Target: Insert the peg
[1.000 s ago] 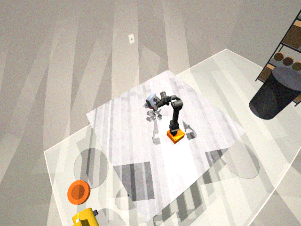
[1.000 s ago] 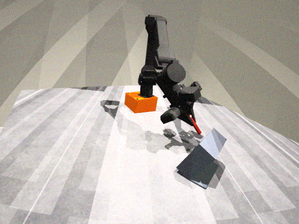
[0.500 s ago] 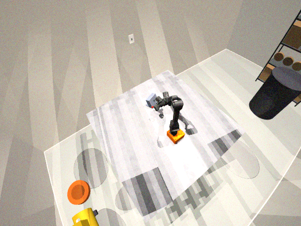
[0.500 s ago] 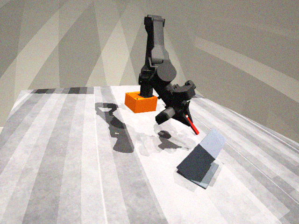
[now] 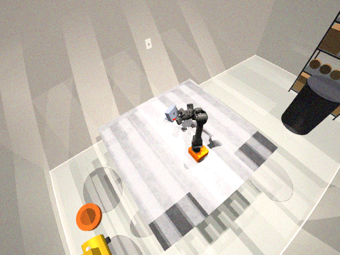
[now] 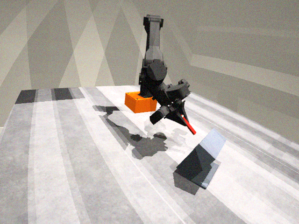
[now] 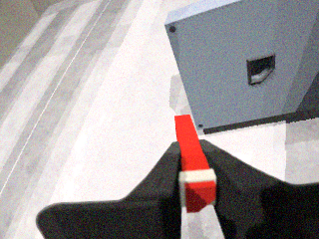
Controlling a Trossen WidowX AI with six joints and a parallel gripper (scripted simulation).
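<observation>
My gripper is shut on a red peg with flat sides and a white band near its upper end. The peg is tilted, its free end pointing down towards the panel side, above the table and not touching the panel. The blue-grey sloped panel stands beyond the peg. Its hole has flat edges and lies up and to the right of the peg's free end in the wrist view. The hole's inner depth is mostly hidden.
The striped table carries the arm's orange base. Small dark dots mark the panel's left corners in the wrist view. A black bin and a shelf stand off the table in the top view.
</observation>
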